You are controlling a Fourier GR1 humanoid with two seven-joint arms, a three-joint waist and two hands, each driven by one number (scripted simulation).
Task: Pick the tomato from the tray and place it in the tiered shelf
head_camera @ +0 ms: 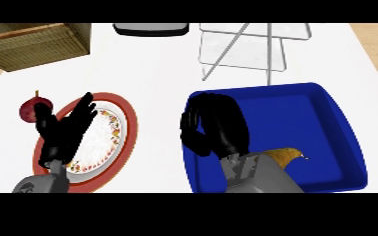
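The right hand (215,125) sits over the left part of the blue tray (336,130), fingers curled downward and drawn in close, thumb on the left side. Whether it has the tomato inside that curl I cannot tell; the hand covers whatever lies under it, and no tomato shows anywhere else in the tray. Just behind the wrist, toward the tray's near edge, a yellowish-brown lump (286,156) peeks out beside the grey forearm, too hidden to name.

The tiered shelf (244,47), a clear thing with thin metal legs, stands right behind the tray at the far side of the white counter (155,70).

Off to the left, the left hand (65,130) rests over a white plate with a red rim (127,117), fingers straight and spread, holding nothing. A dark red fruit with a stem (34,109) lies touching the plate's far left edge. A woven basket (44,42) fills the far left corner, and a dark flat item (150,29) lies along the back edge.
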